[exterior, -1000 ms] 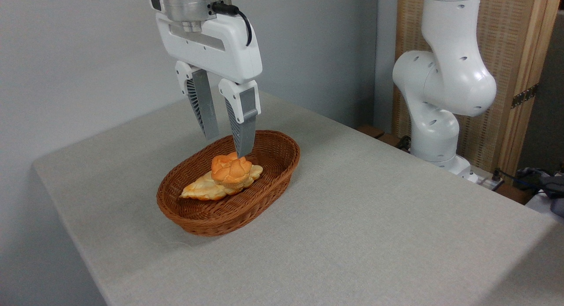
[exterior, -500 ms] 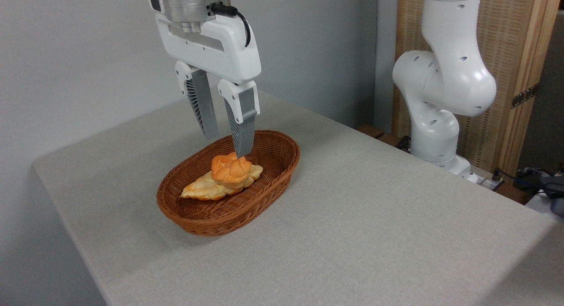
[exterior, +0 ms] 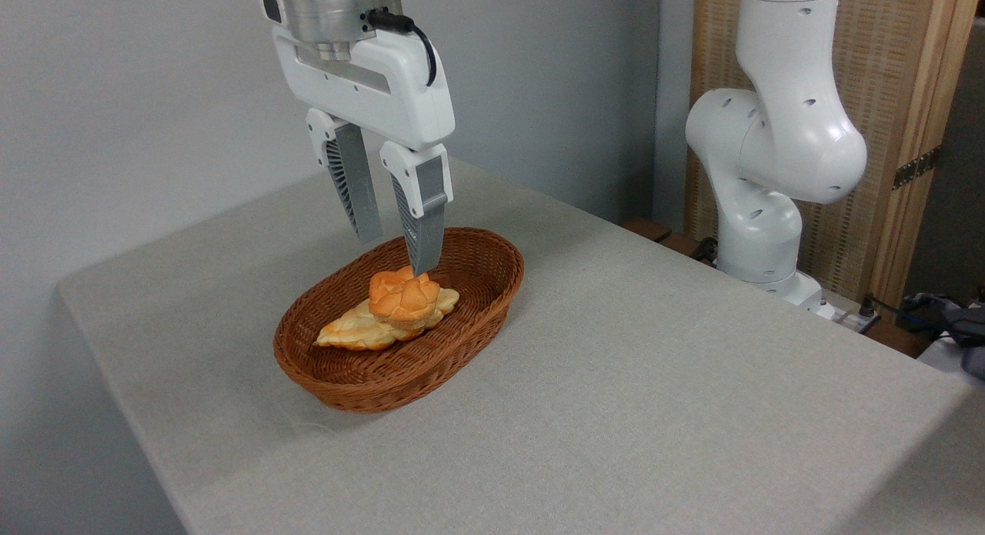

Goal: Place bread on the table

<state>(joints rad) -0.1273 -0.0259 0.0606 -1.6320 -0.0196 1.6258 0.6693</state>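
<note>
We see a plain pale grey wall point(exterior: 138, 96) from nine to twelve o'clock, and a wood-framed woven screen point(exterior: 885, 96) at two o'clock. Light falls soft and even across the room.

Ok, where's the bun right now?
Left of centre, the bun sits in the wicker basket, atop the flat loaf, just below the open fingers.

bread point(exterior: 403, 295): orange-golden
loaf point(exterior: 362, 331): pale golden
basket point(exterior: 462, 342): brown wicker weave
table point(exterior: 654, 381): grey-beige, speckled
gripper point(exterior: 396, 254): white, grey fingers
</note>
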